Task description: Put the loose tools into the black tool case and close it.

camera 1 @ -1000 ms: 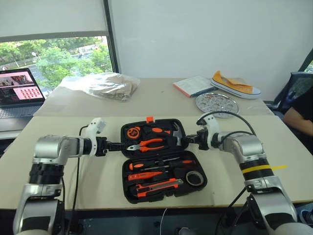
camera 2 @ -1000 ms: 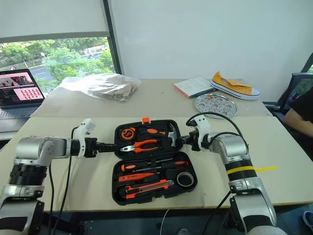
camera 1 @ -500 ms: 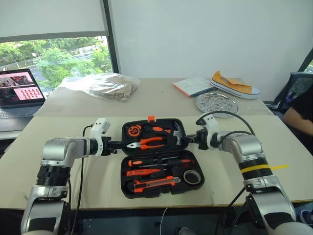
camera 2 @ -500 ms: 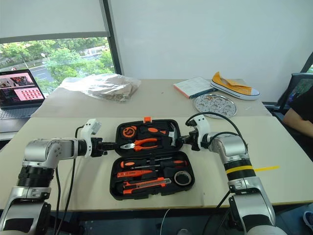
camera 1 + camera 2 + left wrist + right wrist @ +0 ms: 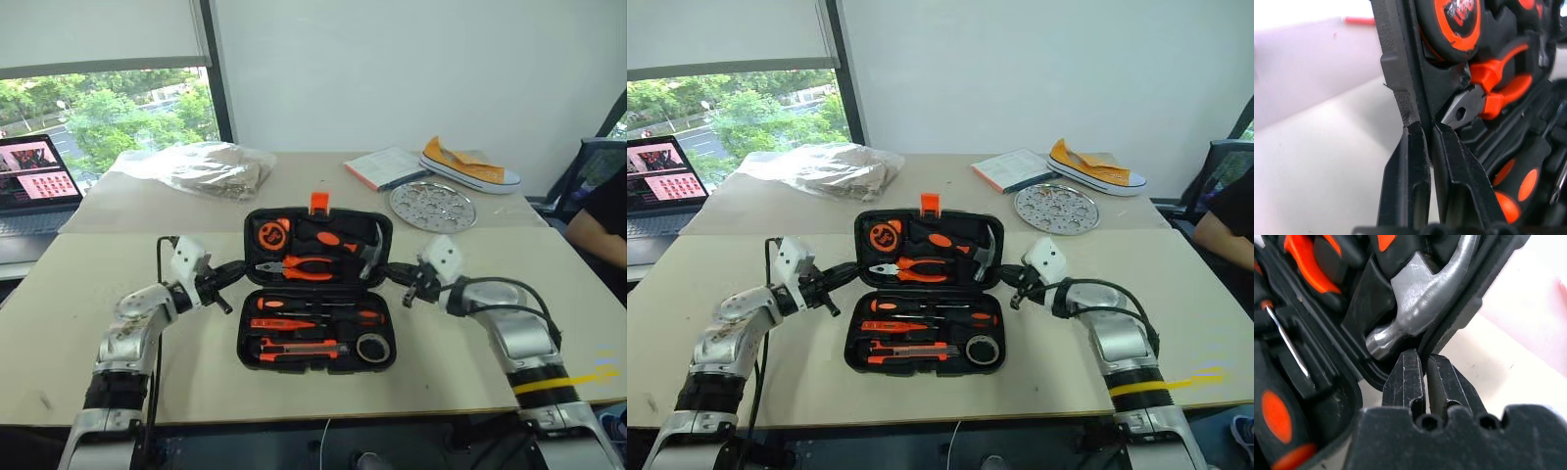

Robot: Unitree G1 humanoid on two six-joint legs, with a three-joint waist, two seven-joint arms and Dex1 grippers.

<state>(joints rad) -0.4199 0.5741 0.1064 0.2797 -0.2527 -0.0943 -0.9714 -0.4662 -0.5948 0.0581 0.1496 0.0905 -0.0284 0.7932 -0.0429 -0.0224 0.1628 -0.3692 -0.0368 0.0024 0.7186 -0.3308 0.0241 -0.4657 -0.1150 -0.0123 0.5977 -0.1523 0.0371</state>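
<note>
The black tool case [image 5: 251, 343] lies open on the table, its lid tilted up, with the orange latch [image 5: 319, 203] at the top. My left gripper [image 5: 235, 275] is shut on the lid's left rim [image 5: 1400, 93], and my right gripper [image 5: 393, 277] is shut on the lid's right rim [image 5: 1469, 308]. In the lower half sit two screwdrivers [image 5: 315, 305], the utility knife [image 5: 299, 348] and the tape roll [image 5: 372, 347]. The lid holds pliers [image 5: 306, 266], a hammer [image 5: 370, 250] and a round orange tape measure [image 5: 269, 235].
Behind the case lie a crumpled plastic bag [image 5: 196, 166], a booklet [image 5: 382, 168], a yellow shoe [image 5: 470, 164] and a perforated metal disc [image 5: 432, 206]. A laptop [image 5: 29, 176] stands far left. A person's arm [image 5: 600, 220] is at the right edge.
The lid has risen from lying flat to tilted up. Both grippers have rolled and lifted with its side rims, and the left one has shut on the rim. The view has also shifted.
</note>
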